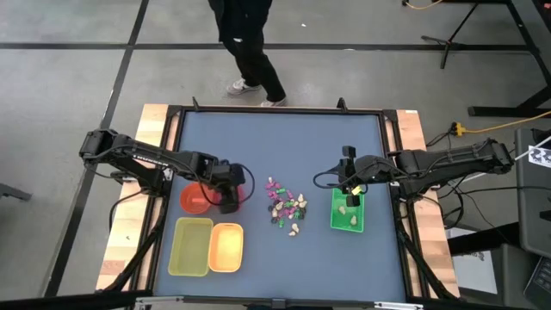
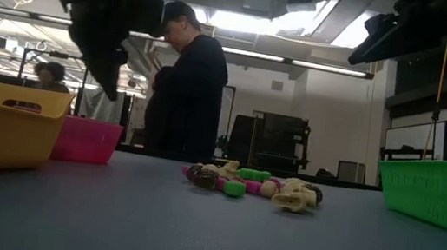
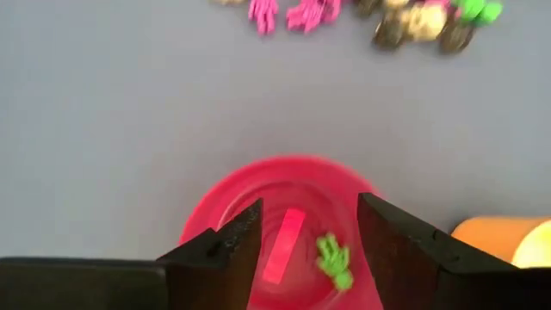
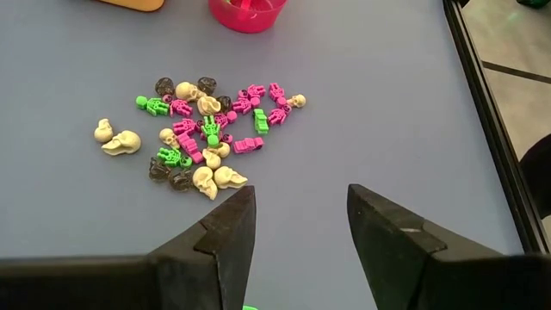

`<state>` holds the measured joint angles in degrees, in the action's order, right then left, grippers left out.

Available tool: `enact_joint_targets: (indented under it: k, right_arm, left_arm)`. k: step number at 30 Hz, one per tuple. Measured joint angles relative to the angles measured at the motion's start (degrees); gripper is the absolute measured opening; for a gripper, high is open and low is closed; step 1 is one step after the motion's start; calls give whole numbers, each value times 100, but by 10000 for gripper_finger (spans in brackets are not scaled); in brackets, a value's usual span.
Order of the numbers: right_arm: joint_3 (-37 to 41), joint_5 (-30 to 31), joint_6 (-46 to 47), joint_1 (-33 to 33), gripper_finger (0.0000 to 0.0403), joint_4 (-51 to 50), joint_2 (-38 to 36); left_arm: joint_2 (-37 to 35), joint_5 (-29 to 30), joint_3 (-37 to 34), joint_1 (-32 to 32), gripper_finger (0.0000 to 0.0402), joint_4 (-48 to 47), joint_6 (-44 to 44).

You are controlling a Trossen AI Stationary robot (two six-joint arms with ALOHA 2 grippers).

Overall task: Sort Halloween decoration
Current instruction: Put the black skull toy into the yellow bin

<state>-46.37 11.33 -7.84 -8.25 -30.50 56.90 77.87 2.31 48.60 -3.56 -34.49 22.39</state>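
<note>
The Halloween decorations are a pile of tiny magenta, cream, green and dark brown skulls and skeletons (image 1: 287,207) lying mid-table, seen closer in the right wrist view (image 4: 207,129). My left gripper (image 3: 310,205) hangs open over the pink bowl (image 3: 284,185). A green skeleton (image 3: 334,261) shows inside that bowl, between the fingers. My right gripper (image 4: 301,191) is open and empty, hovering over the far end of the green tray (image 1: 347,215), right of the pile. Cream pieces (image 1: 352,202) lie in that tray.
An orange bowl (image 1: 195,201) sits beside the pink one, left of the pile. A yellow tray (image 1: 191,245) and an orange tray (image 1: 226,246) lie at the near left. A person (image 1: 250,43) stands beyond the far edge. Bare blue tabletop (image 1: 284,146) spreads across the far half.
</note>
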Motion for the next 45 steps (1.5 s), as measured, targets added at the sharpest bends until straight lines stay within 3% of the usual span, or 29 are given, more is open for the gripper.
enact_joint_targets:
  k: [9, 17, 22, 31, 38, 45]
  right_arm:
    - [0, -17, 0, 1, 184, 0, 0]
    - [0, -14, 0, 1, 184, 4, -2]
    - [0, -9, 0, 1, 184, 41, -2]
    - [0, 4, 2, 2, 184, 48, -2]
    - [0, 4, 4, 2, 184, 46, -2]
    - [0, 4, 4, 2, 184, 45, -2]
  left_arm:
    - [0, 0, 0, 1, 173, 1583, -49]
    - [220, 4, 4, -85, 172, 3389, -686]
    - [654, -2, 4, -395, 172, 4527, -1142]
    - [1671, 244, 7, -1086, 172, 6083, -1095]
    - [2391, 895, 72, -1535, 172, 6457, -1088]
    - [2772, 1220, 357, -1608, 172, 5600, -1095]
